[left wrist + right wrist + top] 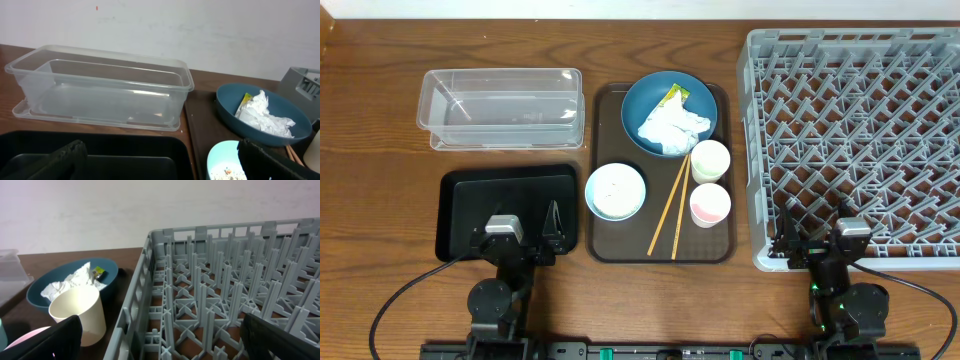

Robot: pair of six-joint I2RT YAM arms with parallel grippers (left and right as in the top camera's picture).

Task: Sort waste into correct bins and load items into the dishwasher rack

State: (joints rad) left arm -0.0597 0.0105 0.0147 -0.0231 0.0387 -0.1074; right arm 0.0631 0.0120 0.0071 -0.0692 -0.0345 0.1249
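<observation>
**Overhead view with both wrist views.** A dark wooden surface (pixel 380 200) is shown. At its centre a brown rectangular serving tray (pixel 620 238) is laid.

- **Far end of the serving tray:** a large dark-blue round plate (pixel 642 97) is set here. On it a crumpled white paper napkin (pixel 672 128) and a small yellow-green wrapper (pixel 674 95) are carried, the wrapper at the napkin's far edge.
- **Left edge of the serving tray:** a small pale-blue bowl (pixel 615 190) is placed here. Loose white rice grains (pixel 226 173) are seen inside it in the left wrist view.
- **Right side of the serving tray:** a cream cup (pixel 710 160) and a pink cup (pixel 710 205) are stood upright, the cream one farther away.
- **Between bowl and cups:** a pair of light wooden chopsticks (pixel 670 212) is laid, spreading apart toward the near end.
- **Left of the serving tray:** a clear plastic rectangular tub (pixel 502 73) is placed at the far side and a shallow black rectangular tray (pixel 470 200) at the near side.
- **Right of the serving tray:** a large square grey plastic rack with upright pegs (pixel 860 120) is positioned.

The left gripper (pixel 504 224) is held over the near edge of the black tray. The right gripper (pixel 850 226) is held at the near left corner of the rack. On both, the fingers are spread wide and nothing is held.
</observation>
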